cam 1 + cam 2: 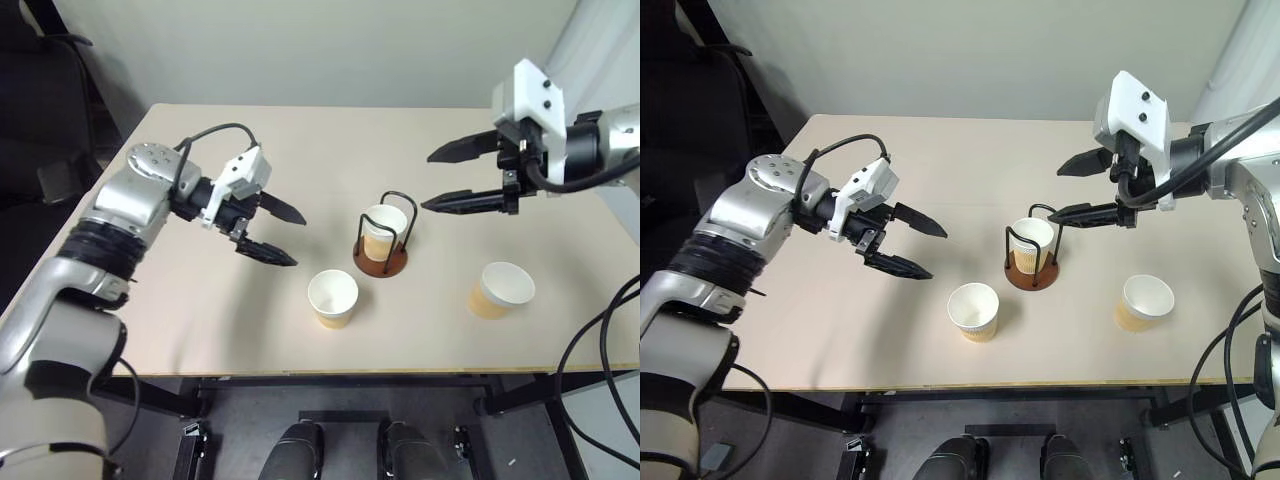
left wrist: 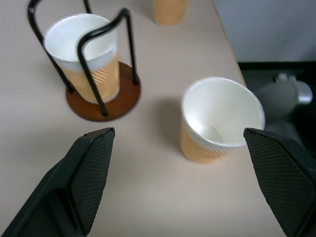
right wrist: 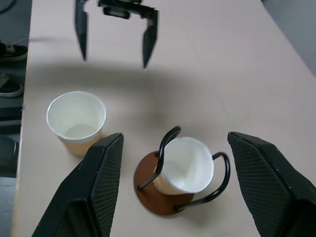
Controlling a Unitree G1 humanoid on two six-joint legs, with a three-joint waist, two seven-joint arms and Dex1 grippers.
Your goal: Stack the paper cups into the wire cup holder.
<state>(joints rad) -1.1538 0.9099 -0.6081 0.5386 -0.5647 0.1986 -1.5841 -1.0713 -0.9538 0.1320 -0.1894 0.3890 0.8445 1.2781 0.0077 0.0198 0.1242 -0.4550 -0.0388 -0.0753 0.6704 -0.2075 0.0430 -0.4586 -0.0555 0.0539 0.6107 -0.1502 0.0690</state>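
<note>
Both sets of jaws were spread wide and holding nothing. The left gripper [image 1: 268, 232] hung above the table [image 1: 200, 330] off to the left, and the right gripper [image 1: 448, 177] hovered up over the far right, its lower finger just beside the top of the wire cup holder [image 1: 381, 240] as the head views showed it.

So one paper cup [image 1: 380, 232] was already sitting upright inside the holder, between the black loops on the brown base. Two were still loose on the table, both standing upright, mouths up, so their long axis ran straight up and down. The middle cup [image 1: 333, 297] sat near the front edge, just in front of and slightly left of the holder. The right-hand cup [image 1: 500, 289] was further right, well apart from the holder.

The bit that mattered, I reckon: the middle cup lay down and to the right of the left gripper's tips, and in the left wrist view it sat between the two fingers [image 2: 89, 173], ahead of them, so that arm looked lined up for it. The left gripper was the nearer one to it. The right gripper looked like the natural pick for the right-hand cup, which sat below and toward the front edge from it. Either way, a sideways pinch on the wall seemed to be called for.
</note>
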